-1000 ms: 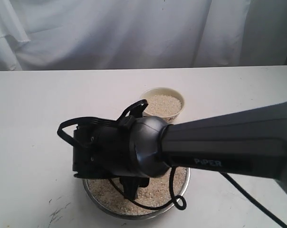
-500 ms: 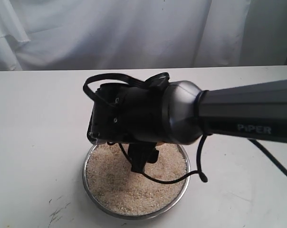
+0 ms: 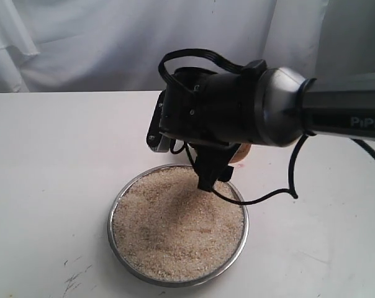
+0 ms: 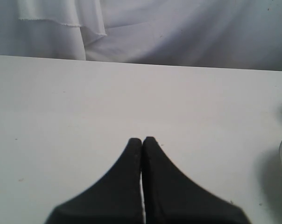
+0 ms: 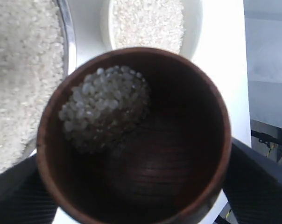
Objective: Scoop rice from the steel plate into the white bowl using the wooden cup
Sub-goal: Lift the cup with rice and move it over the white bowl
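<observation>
your right gripper point(image 5: 136, 186) is clamped on the one wooden cup point(image 5: 173, 158), held over the gap between one steel plate point(image 3: 111, 218) and one white bowl point(image 5: 194, 28); rice point(image 5: 103, 105) sits in all three. your left gripper point(image 4: 142, 144) has its jaws together, empty.

Behind the plate point(image 3: 110, 222), my right arm point(image 3: 268, 115) hides bowl point(image 5: 192, 23) and cup point(image 5: 150, 149) from the exterior view. A tan sliver point(image 3: 241, 153) shows; which one it is, I cannot tell. My left wrist view cuts the plate to a blurred rim.

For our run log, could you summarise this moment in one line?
right pincer: holds wooden cup | cup contents: some rice | left pincer: shut
</observation>
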Robot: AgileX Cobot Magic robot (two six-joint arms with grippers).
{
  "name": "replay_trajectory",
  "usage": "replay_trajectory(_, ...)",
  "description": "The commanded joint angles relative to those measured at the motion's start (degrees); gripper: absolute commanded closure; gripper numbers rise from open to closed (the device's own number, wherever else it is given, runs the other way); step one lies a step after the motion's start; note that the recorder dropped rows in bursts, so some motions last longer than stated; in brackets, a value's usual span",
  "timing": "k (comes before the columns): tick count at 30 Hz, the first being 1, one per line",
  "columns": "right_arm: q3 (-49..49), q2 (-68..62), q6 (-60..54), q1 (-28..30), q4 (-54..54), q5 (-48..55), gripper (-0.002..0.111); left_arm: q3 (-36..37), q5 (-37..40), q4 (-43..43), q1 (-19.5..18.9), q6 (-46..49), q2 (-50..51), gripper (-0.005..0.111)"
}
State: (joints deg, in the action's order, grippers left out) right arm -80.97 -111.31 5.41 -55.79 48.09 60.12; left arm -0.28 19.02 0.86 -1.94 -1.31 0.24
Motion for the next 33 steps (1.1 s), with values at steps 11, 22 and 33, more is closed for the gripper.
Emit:
replay_trajectory(11,-0.03,0.56,-1.66,7.17,6.34,-10.64,0.108,0.28,-0.76,-0.06,0.15,-0.04,-0.24,0.107)
replay_trajectory(22,-1.95,-2.30,-2.03,12.24,7.97,-19.01,0.108,0.28,-0.76,-0.06,0.15,-0.04,-0.24,0.107)
replay_trajectory(33,-9.29,-9.91,-3.72,11.90,14.83,-13.88,0.108,0.28,-0.76,-0.06,0.15,-0.04,-0.24,0.107)
